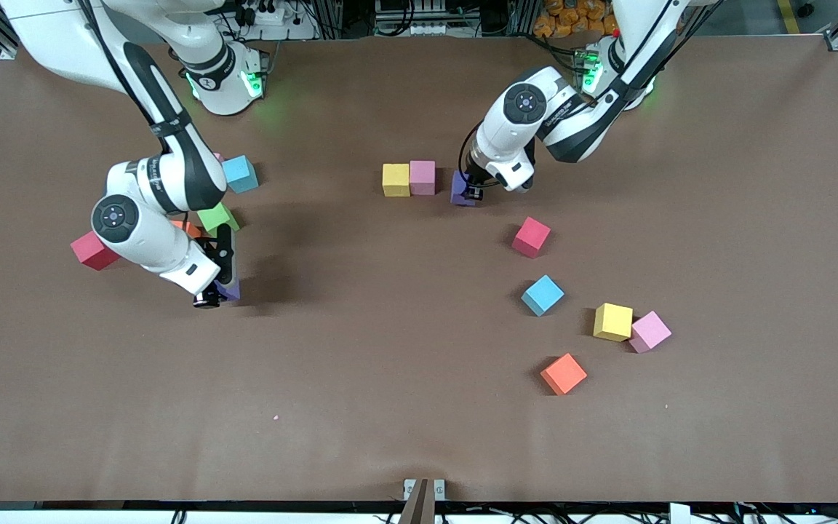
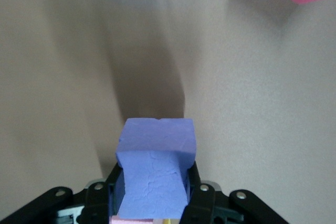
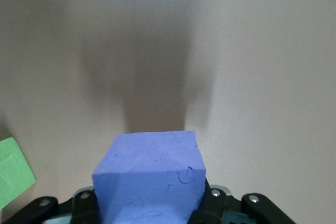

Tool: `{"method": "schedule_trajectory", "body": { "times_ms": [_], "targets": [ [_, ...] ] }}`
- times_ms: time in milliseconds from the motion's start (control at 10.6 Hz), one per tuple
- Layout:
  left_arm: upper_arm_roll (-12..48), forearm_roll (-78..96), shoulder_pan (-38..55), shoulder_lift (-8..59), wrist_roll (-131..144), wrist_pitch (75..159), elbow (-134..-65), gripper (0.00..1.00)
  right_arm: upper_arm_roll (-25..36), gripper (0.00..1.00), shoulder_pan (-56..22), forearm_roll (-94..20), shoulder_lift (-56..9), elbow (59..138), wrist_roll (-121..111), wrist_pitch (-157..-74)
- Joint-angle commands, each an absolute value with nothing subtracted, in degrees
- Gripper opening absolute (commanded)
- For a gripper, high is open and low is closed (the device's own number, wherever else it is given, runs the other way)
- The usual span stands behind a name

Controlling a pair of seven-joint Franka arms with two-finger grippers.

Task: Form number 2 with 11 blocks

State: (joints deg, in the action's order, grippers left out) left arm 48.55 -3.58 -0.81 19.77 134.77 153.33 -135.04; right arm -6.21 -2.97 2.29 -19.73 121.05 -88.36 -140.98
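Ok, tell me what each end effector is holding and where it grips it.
Left end effector: purple block, pinched by two facing sides. Right end effector: another purple block, same grip.

A plain brown tabletop [image 1: 404, 349] carries solid-coloured, unpatterned blocks: a yellow block [image 1: 396, 180] touching a pink block [image 1: 423, 177], plus loose red [image 1: 531, 236], blue [image 1: 543, 295], yellow [image 1: 613, 322], pink [image 1: 650, 331], orange [image 1: 563, 374], green [image 1: 217, 217] and light blue [image 1: 241, 174] ones. Each black pincer holds a purple block [image 2: 155, 174], [image 3: 149, 179]. The arms are white and black.
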Motion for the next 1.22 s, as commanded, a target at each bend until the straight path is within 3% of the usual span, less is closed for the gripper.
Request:
{"method": "schedule_trajectory", "body": {
  "times_ms": [0,1130],
  "targets": [
    [48.69,-2.46,1.66,19.33,138.41,155.83,-136.23,0.24,-6.15,0.30,-4.12,1.14,-19.87,120.41,-88.15,-140.45],
    [45.88,-2.99,7.29,20.74,140.45,155.30,-135.53,0.27,-6.06,0.31,-7.21,1.41,-18.81,118.56,-78.40,-134.74]
  ]
}}
